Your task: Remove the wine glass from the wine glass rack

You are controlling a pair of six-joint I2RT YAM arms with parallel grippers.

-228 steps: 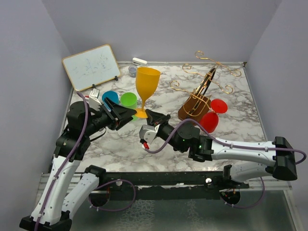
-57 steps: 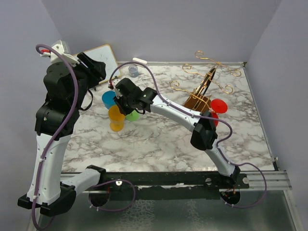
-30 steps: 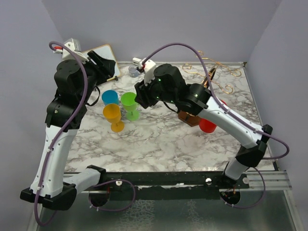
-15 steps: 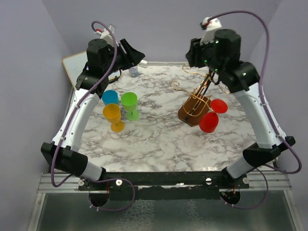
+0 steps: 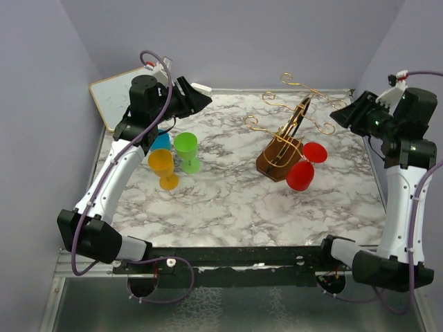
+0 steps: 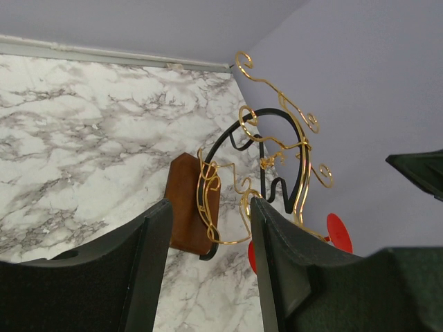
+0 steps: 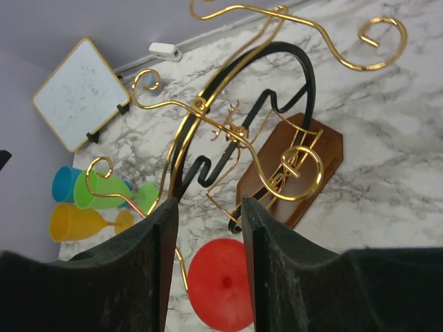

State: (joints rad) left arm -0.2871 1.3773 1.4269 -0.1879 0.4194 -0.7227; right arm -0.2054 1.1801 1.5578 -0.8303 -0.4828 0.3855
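Observation:
The wine glass rack [image 5: 291, 131] stands right of centre, gold scrolls over a brown wooden base [image 5: 278, 158]. A red wine glass [image 5: 302, 174] hangs on its near right side. My left gripper [image 5: 199, 101] is raised at the back left, open and empty, well left of the rack. My right gripper [image 5: 339, 116] is held high at the right edge, open and empty, pointing at the rack. The left wrist view has the rack [image 6: 270, 159] beyond its open gripper [image 6: 208, 263]. In the right wrist view the rack [image 7: 235, 131] and the red glass [image 7: 220, 283] show past that open gripper [image 7: 208, 270].
Orange [image 5: 162, 167], green [image 5: 186, 150] and blue [image 5: 160, 140] wine glasses stand together on the marble table at the left. A small whiteboard [image 5: 114, 90] leans at the back left corner. Purple walls close the table in on three sides.
Both arms have swung up and apart: the right gripper went from the table's middle to the far right, and the left gripper moved to the back. The right jaws opened.

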